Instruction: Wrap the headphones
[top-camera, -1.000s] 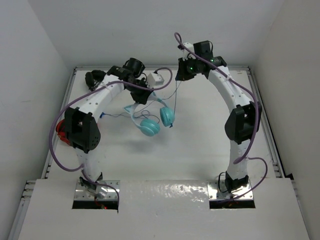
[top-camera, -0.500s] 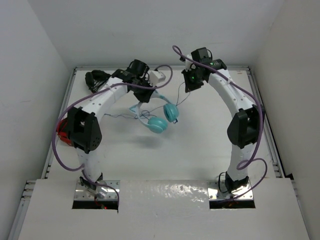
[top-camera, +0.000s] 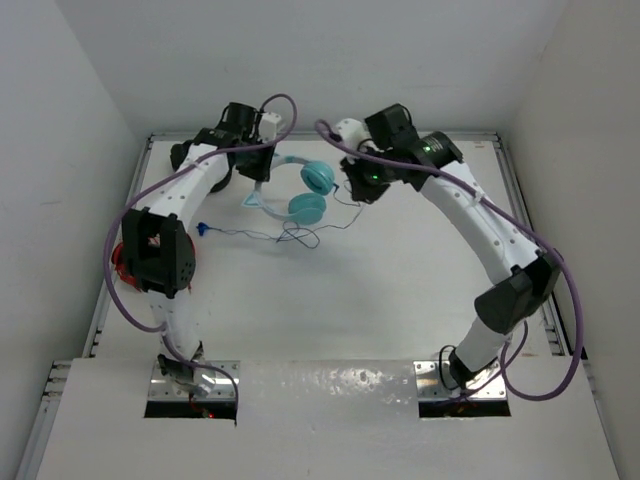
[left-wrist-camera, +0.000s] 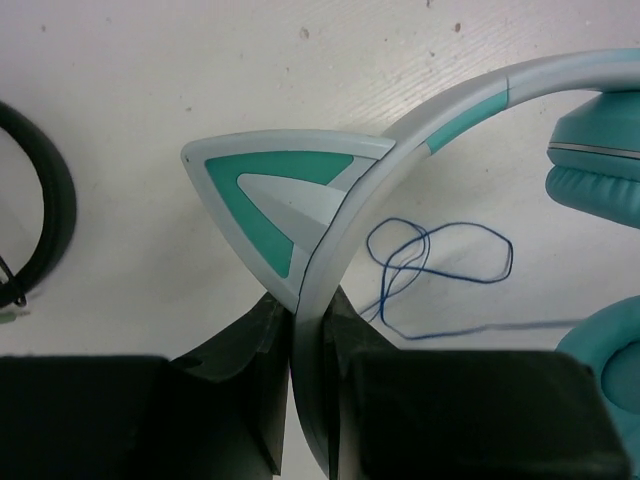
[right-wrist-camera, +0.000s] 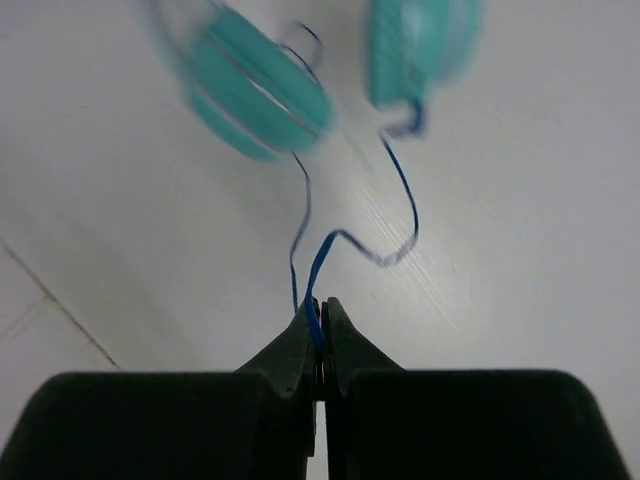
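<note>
The teal headphones are held near the back of the table, their two round earcups side by side. My left gripper is shut on the pale headband, just below a cat ear; the fingers clamp it on both sides. Both earcups show at the right of the left wrist view. My right gripper is shut on the thin blue cable just right of the earcups, which are blurred. The cable trails in loops across the table to the blue plug.
Black headphones lie at the back left corner, and they also show in the left wrist view. Red headphones lie at the left edge behind my left arm. A raised rim bounds the table.
My left gripper has carried the headphones toward the back of the table. My right gripper has swung toward the front and slightly up, close to the earcups, still pinching the cable.
</note>
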